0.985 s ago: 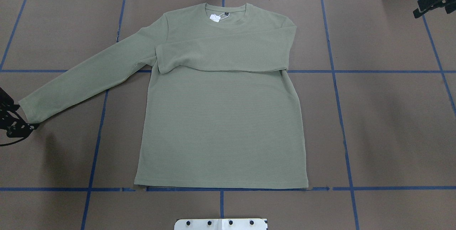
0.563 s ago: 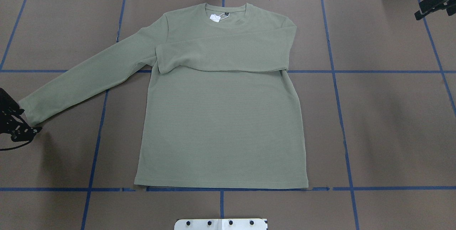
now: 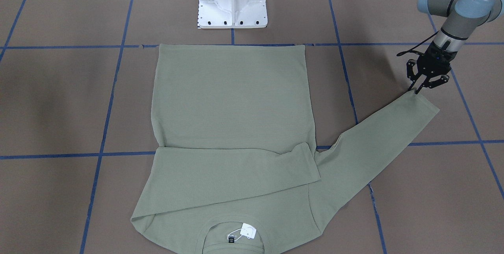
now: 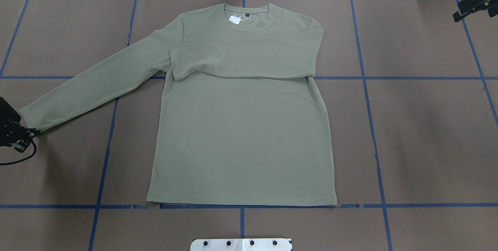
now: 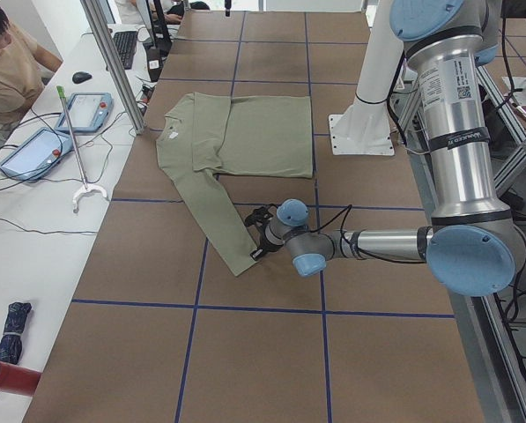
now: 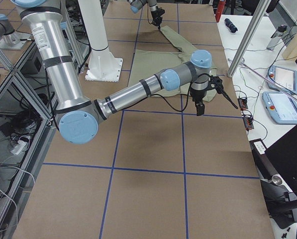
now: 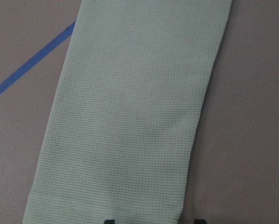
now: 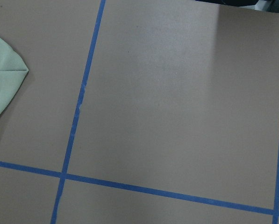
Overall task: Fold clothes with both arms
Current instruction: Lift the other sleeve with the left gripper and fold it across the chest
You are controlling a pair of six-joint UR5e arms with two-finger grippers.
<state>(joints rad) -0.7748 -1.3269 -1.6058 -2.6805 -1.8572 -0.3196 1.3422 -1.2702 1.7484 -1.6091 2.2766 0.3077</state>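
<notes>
Brown table [image 4: 428, 126], sage shirt [image 4: 241, 138] flat — left end effector [image 3: 416, 90] closing on its cuff [image 7: 106, 196]; right end effector [image 4: 465, 9] — empty above bare table; open or closed, cannot tell.

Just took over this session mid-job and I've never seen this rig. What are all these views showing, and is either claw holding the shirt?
It is a robot with two jointed arms on one white pedestal, each ending in a two-finger gripper. Two cameras look down on the table, one from behind the robot and one facing it. Two more look along the table from its ends, and one rides on each wrist.

On the table lies a green long-sleeved shirt. The folded sleeve lies across the chest; the outstretched sleeve reaches sideways.

The left gripper is at that sleeve's cuff, fingers closing on its corner. The right gripper hangs over bare table, holding nothing.
</notes>
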